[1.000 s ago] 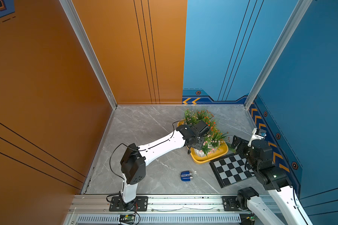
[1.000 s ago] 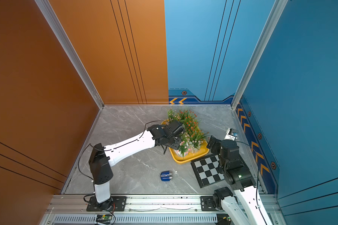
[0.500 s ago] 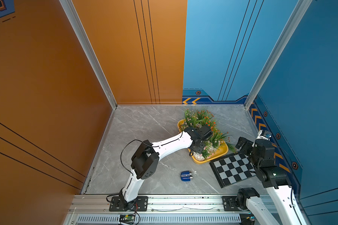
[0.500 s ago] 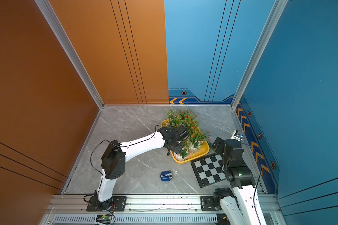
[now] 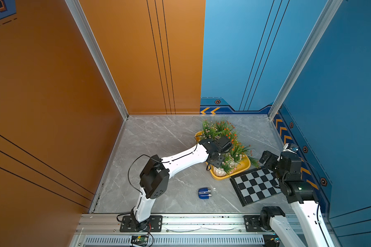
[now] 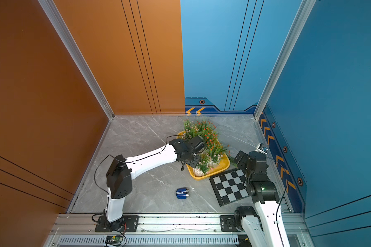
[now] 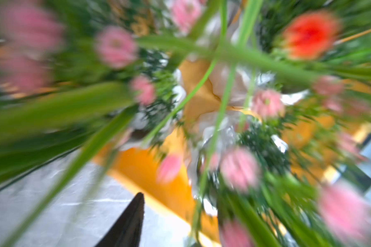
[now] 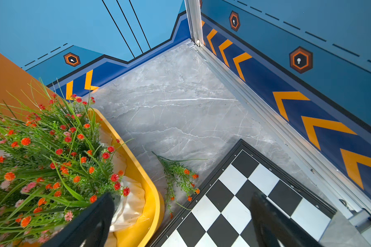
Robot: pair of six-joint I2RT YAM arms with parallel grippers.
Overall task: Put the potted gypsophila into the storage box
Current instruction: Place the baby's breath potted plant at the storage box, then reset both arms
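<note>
1. Now we see the potted gypsophila [image 5: 227, 165] sitting inside the yellow storage box [image 5: 244, 165].
2. Our left hand [image 5: 218, 163] is buried among the flowers; it is opening.
3. Our right hand [image 8: 181, 195] hovers spread, empty, by the chessboard [image 5: 255, 186].

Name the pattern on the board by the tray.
Board: black-and-white checks, best in right wrist view.

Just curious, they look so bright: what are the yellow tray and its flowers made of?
The yellow tray looks like glossy moulded plastic: smooth rounded rim, soft sheen. The flowers seem artificial, probably plastic: stiff uniform blades, identical blossoms.
</note>
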